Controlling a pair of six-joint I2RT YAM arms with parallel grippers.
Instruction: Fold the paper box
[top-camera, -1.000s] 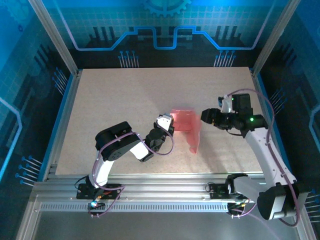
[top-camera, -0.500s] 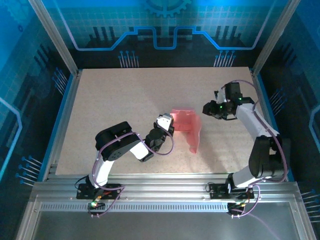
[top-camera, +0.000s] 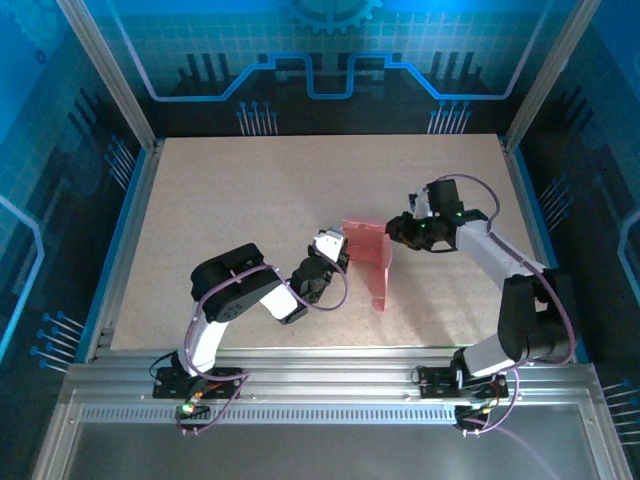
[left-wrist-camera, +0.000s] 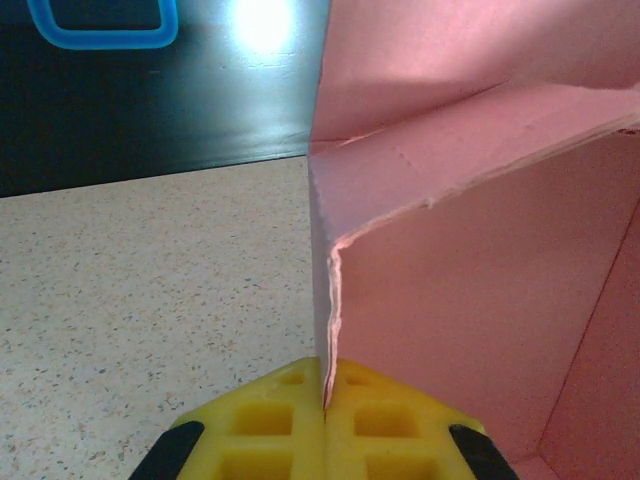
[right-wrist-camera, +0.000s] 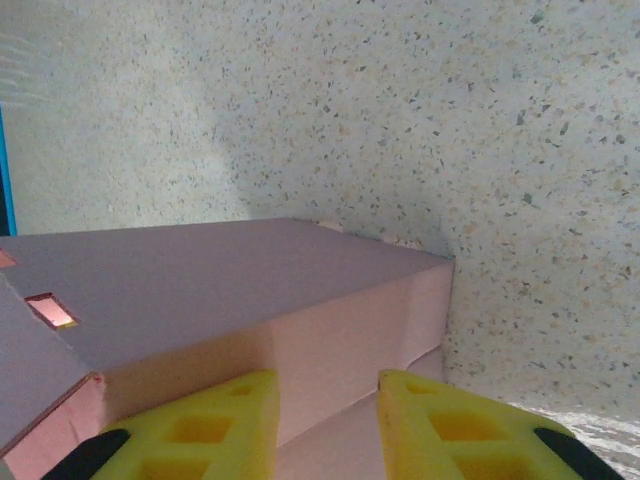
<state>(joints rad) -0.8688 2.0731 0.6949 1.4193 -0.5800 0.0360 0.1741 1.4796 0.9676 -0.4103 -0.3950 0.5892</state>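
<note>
The pink paper box (top-camera: 366, 248) stands partly folded in the middle of the table, with a long flap (top-camera: 379, 290) trailing toward the near edge. My left gripper (top-camera: 337, 251) is at its left side. In the left wrist view its yellow fingertips (left-wrist-camera: 290, 420) are shut on a thin upright card edge of the paper box (left-wrist-camera: 470, 300). My right gripper (top-camera: 394, 232) is at the box's right side. Its jaws (right-wrist-camera: 328, 380) stand apart, right up against a side wall of the paper box (right-wrist-camera: 220, 290), with nothing clamped between them.
The speckled tabletop (top-camera: 250, 200) is bordered by aluminium rails (top-camera: 120, 250) on the left and right and a rail frame (top-camera: 320, 385) along the near edge. Both arm bases stand on that near frame.
My right arm has swung left from the table's right side to the box, and its jaws have narrowed. The box's right panel now stands more upright. The left gripper has kept its grip.
</note>
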